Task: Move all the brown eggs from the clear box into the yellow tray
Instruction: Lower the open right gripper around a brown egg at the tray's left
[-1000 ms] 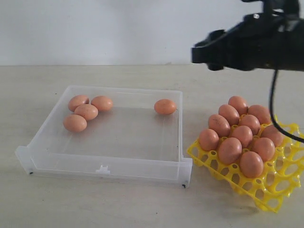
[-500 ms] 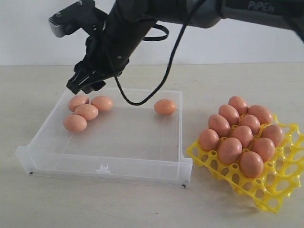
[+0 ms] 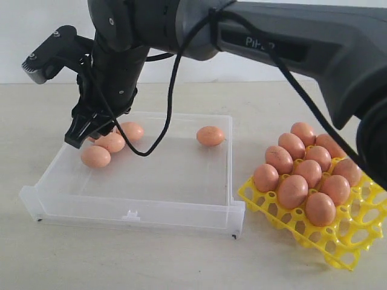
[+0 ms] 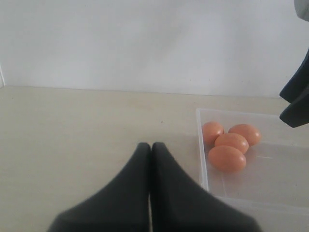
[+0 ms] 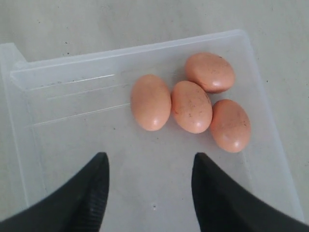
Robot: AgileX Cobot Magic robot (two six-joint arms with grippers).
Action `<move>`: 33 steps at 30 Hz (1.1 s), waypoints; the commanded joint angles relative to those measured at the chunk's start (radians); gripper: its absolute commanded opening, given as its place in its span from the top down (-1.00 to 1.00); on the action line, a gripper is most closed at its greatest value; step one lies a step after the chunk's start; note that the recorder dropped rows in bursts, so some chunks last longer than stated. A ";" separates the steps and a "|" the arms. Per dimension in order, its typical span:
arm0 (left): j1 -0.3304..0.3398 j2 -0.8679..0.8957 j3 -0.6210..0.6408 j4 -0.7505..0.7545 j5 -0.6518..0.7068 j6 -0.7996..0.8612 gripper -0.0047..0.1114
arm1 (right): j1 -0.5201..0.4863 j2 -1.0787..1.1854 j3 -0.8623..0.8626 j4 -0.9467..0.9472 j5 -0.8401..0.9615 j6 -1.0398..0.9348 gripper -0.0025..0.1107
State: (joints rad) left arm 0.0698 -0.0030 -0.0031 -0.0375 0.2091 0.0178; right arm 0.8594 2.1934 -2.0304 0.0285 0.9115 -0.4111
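Box (image 3: pixel 224 181) on left, tray (image 3: pixel 357 241) just beside on right. In box: four eggs (image 3: pixel 95 156) clustered at far left, lone egg (image 3: pixel 210 135) at far right. More eggs (image 3: pixel 292 191) packed in tray's left part.

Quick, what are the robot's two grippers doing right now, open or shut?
Left gripper: shut, holding nothing.
Right gripper: open, holding nothing, near the brown eggs.

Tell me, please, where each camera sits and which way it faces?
Exterior: off the arms, facing across the table at the clear box and yellow tray; the right arm reaches across, right gripper near four brown eggs.
Left wrist: low over the table, looking level towards the box's corner; shut left gripper in front.
Right wrist: above the box, looking down; its open gripper shows.
Shared: all three show those four eggs.
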 commanded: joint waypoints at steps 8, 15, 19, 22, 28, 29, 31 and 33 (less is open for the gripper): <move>0.001 0.003 0.003 0.002 -0.006 0.002 0.99 | 0.020 0.028 -0.006 -0.015 -0.028 0.010 0.07; 0.001 0.003 0.003 0.002 -0.006 0.002 0.99 | 0.044 0.086 -0.006 -0.015 -0.055 0.000 0.07; 0.001 0.003 0.003 0.002 -0.006 0.002 0.99 | 0.067 0.112 -0.006 -0.045 -0.107 -0.046 0.07; 0.001 0.003 0.003 0.002 -0.006 0.002 0.99 | 0.080 0.119 -0.006 -0.121 -0.203 -0.055 0.07; 0.001 0.003 0.003 0.002 -0.006 0.002 0.99 | 0.082 0.125 -0.006 -0.136 -0.283 -0.071 0.07; 0.001 0.003 0.003 0.002 -0.006 0.002 0.99 | 0.082 0.131 -0.006 -0.148 -0.283 -0.071 0.07; 0.001 0.003 0.003 0.002 -0.006 0.002 0.99 | 0.082 0.139 -0.006 -0.154 -0.283 -0.071 0.07; 0.001 0.003 0.003 0.002 -0.006 0.002 0.99 | 0.082 0.152 -0.006 -0.154 -0.280 -0.071 0.07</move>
State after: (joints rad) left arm 0.0698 -0.0030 -0.0031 -0.0375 0.2091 0.0178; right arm 0.9416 2.3286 -2.0323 -0.1145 0.6362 -0.4733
